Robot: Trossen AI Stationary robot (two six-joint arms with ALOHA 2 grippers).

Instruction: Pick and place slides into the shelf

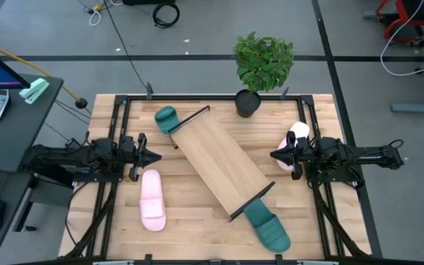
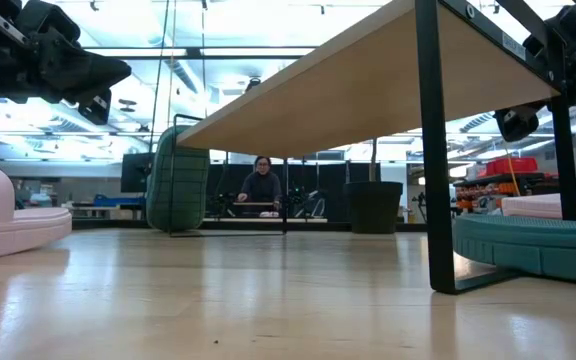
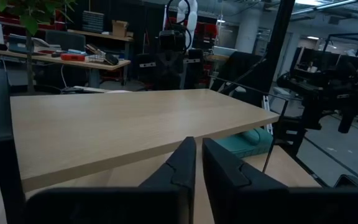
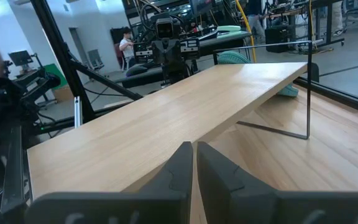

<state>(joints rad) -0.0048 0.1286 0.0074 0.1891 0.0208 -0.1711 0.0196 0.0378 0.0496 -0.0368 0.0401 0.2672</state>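
The shelf (image 1: 219,162) stands slantwise mid-table on its thin black end bars. One dark teal slide (image 1: 166,118) sits at its far-left end, the other (image 1: 268,228) lies at its near-right end, its heel under the board. One pink slide (image 1: 152,199) lies flat near the left arm. A second pink slide (image 1: 298,137) lies partly under the right arm. My left gripper (image 1: 155,156) hovers shut left of the shelf. My right gripper (image 1: 274,154) hovers shut to its right. Both point at the board (image 3: 123,124) (image 4: 166,124) and hold nothing.
A potted plant (image 1: 260,62) stands at the table's far edge, to the right of the shelf's far end. Bare slatted tabletop (image 1: 197,221) lies near the front edge, between the pink slide and the near teal one. A person sits in the room beyond the table (image 2: 261,185).
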